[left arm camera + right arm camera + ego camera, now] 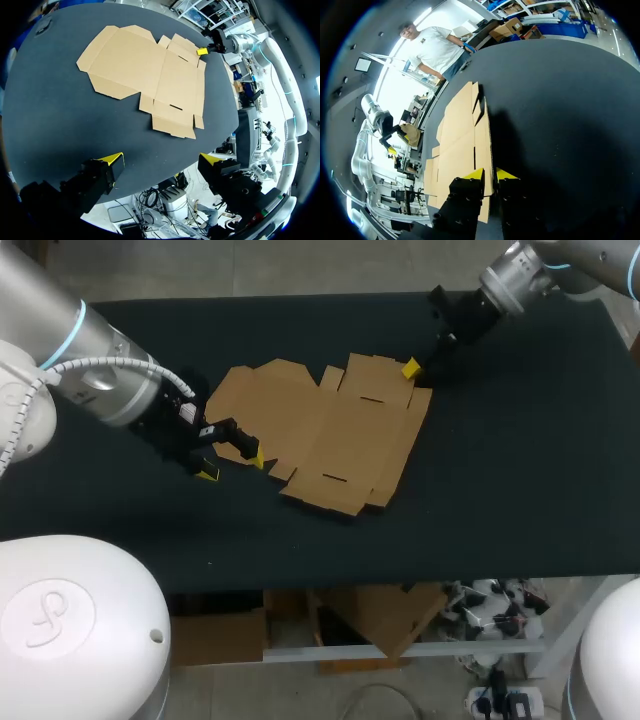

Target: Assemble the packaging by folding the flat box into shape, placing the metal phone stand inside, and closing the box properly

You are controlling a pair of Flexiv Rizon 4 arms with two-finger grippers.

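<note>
Right tool (490,174) pinches the flat box (330,435) by its far flap, apparently for folding; left tool (232,466) hovers wide open beside its left edge.

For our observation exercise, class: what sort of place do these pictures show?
Probably a robot test bench: a left gripper and right gripper with yellow tips, a flat box between them, on a black table.

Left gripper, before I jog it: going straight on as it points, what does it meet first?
Likely the flat cardboard box, its near flaps lying straight ahead of the left gripper; depth is unclear, so possibly the table just before it.
</note>
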